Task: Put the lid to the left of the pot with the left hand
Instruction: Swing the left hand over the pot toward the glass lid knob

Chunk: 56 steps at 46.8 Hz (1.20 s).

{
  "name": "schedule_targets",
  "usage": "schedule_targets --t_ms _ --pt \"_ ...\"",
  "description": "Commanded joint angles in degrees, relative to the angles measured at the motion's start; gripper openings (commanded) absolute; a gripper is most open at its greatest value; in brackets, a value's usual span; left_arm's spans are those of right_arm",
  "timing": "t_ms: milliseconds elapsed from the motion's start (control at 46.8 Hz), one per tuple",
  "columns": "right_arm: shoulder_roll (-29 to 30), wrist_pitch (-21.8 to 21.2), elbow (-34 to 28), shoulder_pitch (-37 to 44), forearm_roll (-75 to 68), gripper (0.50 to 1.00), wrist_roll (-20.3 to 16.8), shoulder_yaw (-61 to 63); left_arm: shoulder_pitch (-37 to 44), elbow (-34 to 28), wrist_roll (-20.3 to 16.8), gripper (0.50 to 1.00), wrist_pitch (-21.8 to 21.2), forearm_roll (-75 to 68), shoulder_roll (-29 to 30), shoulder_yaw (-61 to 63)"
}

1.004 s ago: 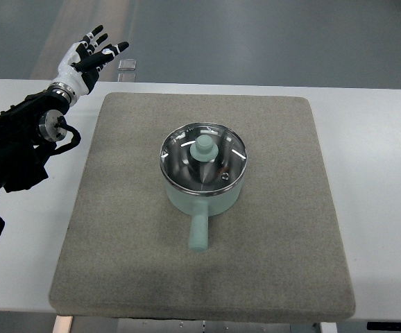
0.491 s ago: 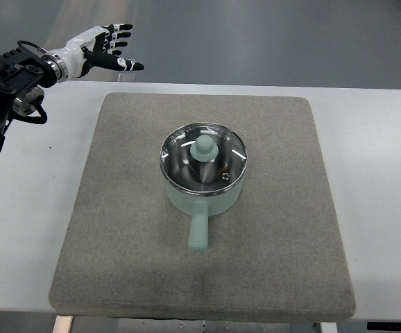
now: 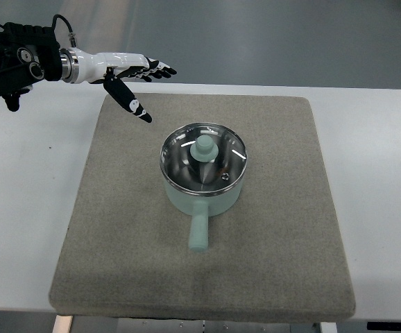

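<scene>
A pale green pot (image 3: 204, 196) stands in the middle of the grey mat (image 3: 117, 229), its handle pointing toward the near edge. A glass lid (image 3: 203, 164) with a steel rim and a pale green knob (image 3: 203, 147) sits closed on the pot. My left hand (image 3: 137, 75) reaches in from the upper left over the mat's far left corner, fingers spread and thumb hanging down, holding nothing. It is up and to the left of the lid, well apart from it. My right hand is out of view.
The mat lies on a white table (image 3: 27, 201). Bare mat stretches to the left of the pot. Beyond the table's far edge is grey floor (image 3: 270, 41).
My left arm has swung from the table's far left rim rightward toward the pot, and the hand has turned flat with fingers pointing right. Pot and lid have not moved.
</scene>
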<state>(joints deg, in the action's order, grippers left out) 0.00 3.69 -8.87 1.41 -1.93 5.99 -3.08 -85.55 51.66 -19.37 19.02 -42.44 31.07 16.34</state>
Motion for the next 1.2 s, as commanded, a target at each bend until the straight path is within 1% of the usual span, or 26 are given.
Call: schedule_targets --t_ms 0,192,363,534,662,1004,1175 --pt "0.0 0.0 0.1 0.0 0.0 0.921 0.0 -0.1 -1.5 3.6 -0.1 0.994 -0.4 -4.7 2.1 -2.2" --pt "0.0 0.0 0.1 0.0 0.0 0.921 0.0 0.0 -3.2 12.5 -0.8 0.996 0.1 -12.9 6.0 -7.8" --pt "0.0 0.0 0.0 0.0 0.0 0.921 0.0 -0.1 -4.8 16.3 -0.9 0.994 0.2 -14.9 6.4 -8.1" --pt "0.0 0.0 0.0 0.0 0.0 0.921 0.0 0.0 -5.4 16.6 -0.9 0.996 0.5 -15.8 5.7 -8.1" --pt "0.0 0.0 0.0 0.0 0.0 0.923 0.0 -0.1 -6.1 16.5 -0.9 0.996 1.9 -16.2 5.5 -8.2" --pt "0.0 0.0 0.1 0.0 0.0 0.921 0.0 0.0 -5.2 15.8 -1.0 0.999 1.7 -15.4 4.1 -10.8" --pt "0.0 0.0 0.0 0.0 0.0 0.921 0.0 0.0 -5.2 15.2 -1.0 0.996 1.8 -16.2 2.4 -11.2"
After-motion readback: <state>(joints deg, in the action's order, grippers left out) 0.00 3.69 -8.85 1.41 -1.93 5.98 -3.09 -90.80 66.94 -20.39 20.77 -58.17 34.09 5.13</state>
